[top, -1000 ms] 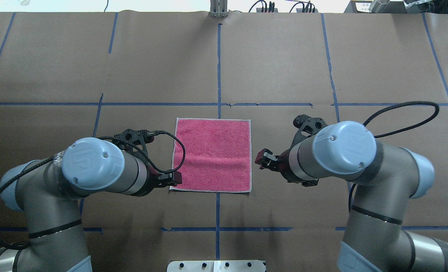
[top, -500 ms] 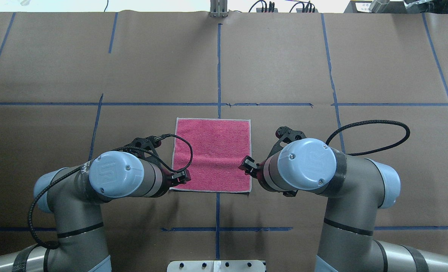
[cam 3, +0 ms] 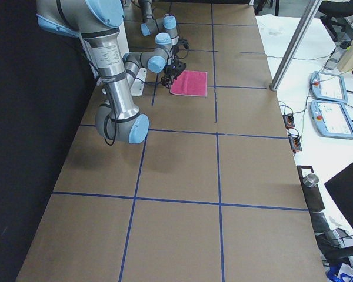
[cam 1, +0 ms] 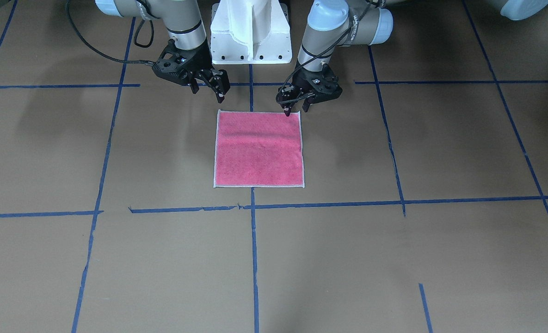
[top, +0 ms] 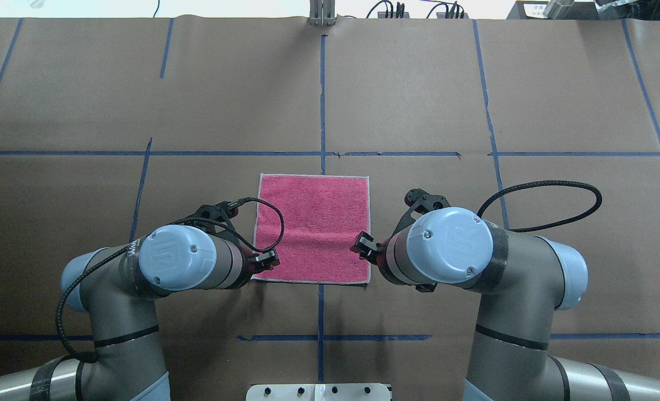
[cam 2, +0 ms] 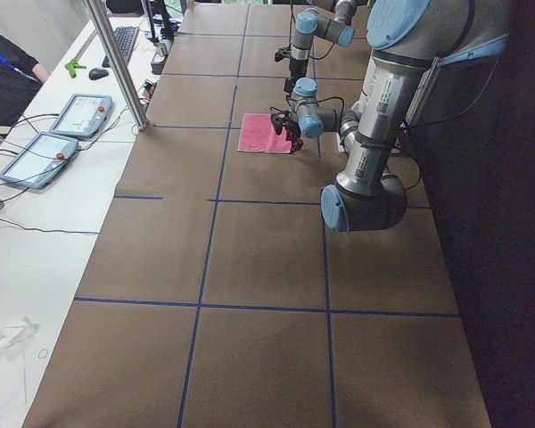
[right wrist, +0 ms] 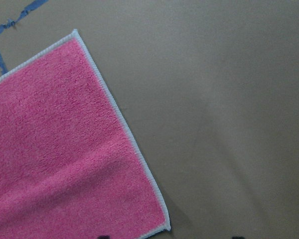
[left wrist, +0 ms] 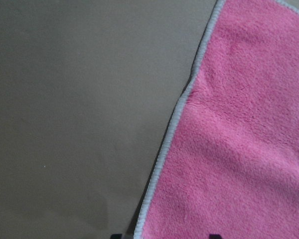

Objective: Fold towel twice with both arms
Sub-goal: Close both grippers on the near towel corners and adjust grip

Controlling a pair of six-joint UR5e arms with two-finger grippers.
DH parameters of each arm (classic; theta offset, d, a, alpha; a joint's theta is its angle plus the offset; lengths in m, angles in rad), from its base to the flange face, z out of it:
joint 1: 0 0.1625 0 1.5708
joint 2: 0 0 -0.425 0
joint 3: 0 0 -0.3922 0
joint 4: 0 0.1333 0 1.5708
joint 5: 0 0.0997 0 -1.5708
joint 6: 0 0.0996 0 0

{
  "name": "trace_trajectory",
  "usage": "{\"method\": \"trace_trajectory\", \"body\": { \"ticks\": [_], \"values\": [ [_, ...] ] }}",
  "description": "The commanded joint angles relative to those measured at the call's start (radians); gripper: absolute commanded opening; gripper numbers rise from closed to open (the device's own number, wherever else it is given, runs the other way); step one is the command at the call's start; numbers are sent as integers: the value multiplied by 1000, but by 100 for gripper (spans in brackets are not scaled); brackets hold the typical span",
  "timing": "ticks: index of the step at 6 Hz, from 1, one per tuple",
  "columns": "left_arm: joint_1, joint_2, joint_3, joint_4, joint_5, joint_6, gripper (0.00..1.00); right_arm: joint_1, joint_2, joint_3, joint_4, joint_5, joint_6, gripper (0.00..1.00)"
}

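At the left fingers (cam 1: 286, 109): spread, empty, straddling a towel (cam 1: 257, 148) corner.
Right fingers (cam 1: 219, 91): spread, empty, above the other robot-side corner.
Towel: flat on table (cam 1: 394, 254), pink face up.
Risk: uneven pinches, or one tip missing the edge, would skew the fold.

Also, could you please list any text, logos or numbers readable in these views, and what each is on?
"UR": embossed on the blue joint cap of the left arm and of the right arm.
White lettering beside the left arm's cap: too blurred to read.
The towel bears none.
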Motion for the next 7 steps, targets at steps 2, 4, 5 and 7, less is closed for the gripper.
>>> {"method": "trace_trajectory", "body": {
  "ticks": [2,4,5,7],
  "values": [
    [6,-1,16,-1,1,1,59,-1,-4,0,1,0,-1,86],
    [11,1,16,-1,2,1,47,-4,-4,0,1,0,-1,86],
    [15,1,18,-1,2,0,47,-2,-6,0,1,0,-1,86],
    [25,-1,24,-1,14,0,47,-2,-7,0,1,0,-3,86]
  ]
}}
